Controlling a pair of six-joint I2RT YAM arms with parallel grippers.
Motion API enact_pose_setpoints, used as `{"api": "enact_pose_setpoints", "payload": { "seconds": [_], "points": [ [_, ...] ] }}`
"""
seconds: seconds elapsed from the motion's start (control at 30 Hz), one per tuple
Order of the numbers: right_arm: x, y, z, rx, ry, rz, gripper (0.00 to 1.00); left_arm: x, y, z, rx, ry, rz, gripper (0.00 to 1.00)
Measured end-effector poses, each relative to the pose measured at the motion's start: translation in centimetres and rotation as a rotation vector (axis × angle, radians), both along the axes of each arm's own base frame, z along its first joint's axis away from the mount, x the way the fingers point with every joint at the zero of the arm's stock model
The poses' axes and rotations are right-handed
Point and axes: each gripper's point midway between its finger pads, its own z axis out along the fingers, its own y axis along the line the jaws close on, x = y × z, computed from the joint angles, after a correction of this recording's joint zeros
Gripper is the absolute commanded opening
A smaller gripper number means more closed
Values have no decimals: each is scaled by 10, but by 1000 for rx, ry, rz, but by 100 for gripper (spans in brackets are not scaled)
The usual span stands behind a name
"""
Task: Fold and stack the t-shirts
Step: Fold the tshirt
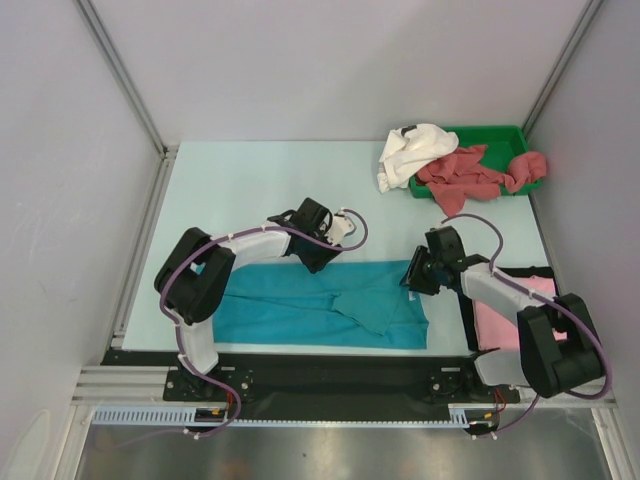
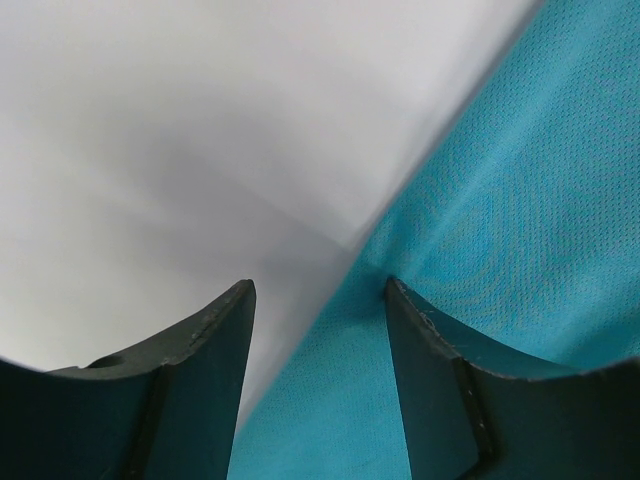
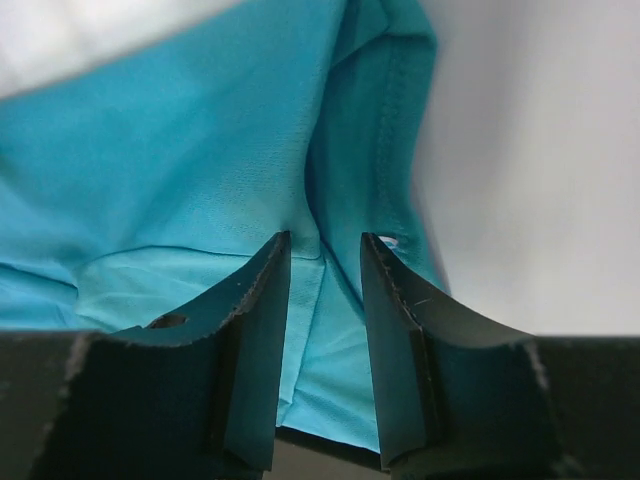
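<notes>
The teal-blue t-shirt (image 1: 320, 300) lies spread along the front of the table, partly folded. My left gripper (image 1: 318, 255) is at its far edge. In the left wrist view the left gripper (image 2: 320, 290) is open and straddles the shirt's edge (image 2: 500, 200). My right gripper (image 1: 415, 275) is at the shirt's far right corner. In the right wrist view the right gripper (image 3: 325, 240) has a narrow gap between its jaws, with a loose fold of teal cloth (image 3: 200, 150) lying in it. A light pink shirt (image 1: 500, 320) lies folded at the front right.
A green tray (image 1: 510, 135) stands at the back right. Dusty-red shirts (image 1: 470, 175) are heaped in it and spill over its front. A white shirt (image 1: 412, 150) hangs over its left end. Grey walls enclose the table.
</notes>
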Motion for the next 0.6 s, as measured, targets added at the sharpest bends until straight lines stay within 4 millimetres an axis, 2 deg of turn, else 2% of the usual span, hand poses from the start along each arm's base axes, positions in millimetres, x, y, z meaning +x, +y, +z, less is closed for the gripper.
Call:
{"api": "enact_pose_setpoints", "payload": {
  "seconds": [0.13, 0.27, 0.3, 0.33, 0.4, 0.6],
  "points": [
    [-3, 8, -12, 7, 35, 19, 28, 0, 0, 0, 0, 1, 0, 61],
    [-2, 12, -15, 16, 41, 23, 24, 0, 0, 0, 1, 1, 0, 61],
    [-1, 13, -15, 18, 38, 22, 19, 0, 0, 0, 1, 1, 0, 61],
    [-1, 13, -14, 20, 37, 23, 9, 0, 0, 0, 1, 1, 0, 61],
    [-1, 14, -14, 24, 37, 21, 0, 0, 0, 0, 1, 1, 0, 60],
    [-7, 8, -17, 13, 73, 4, 0, 0, 0, 0, 2, 1, 0, 60]
  ]
}}
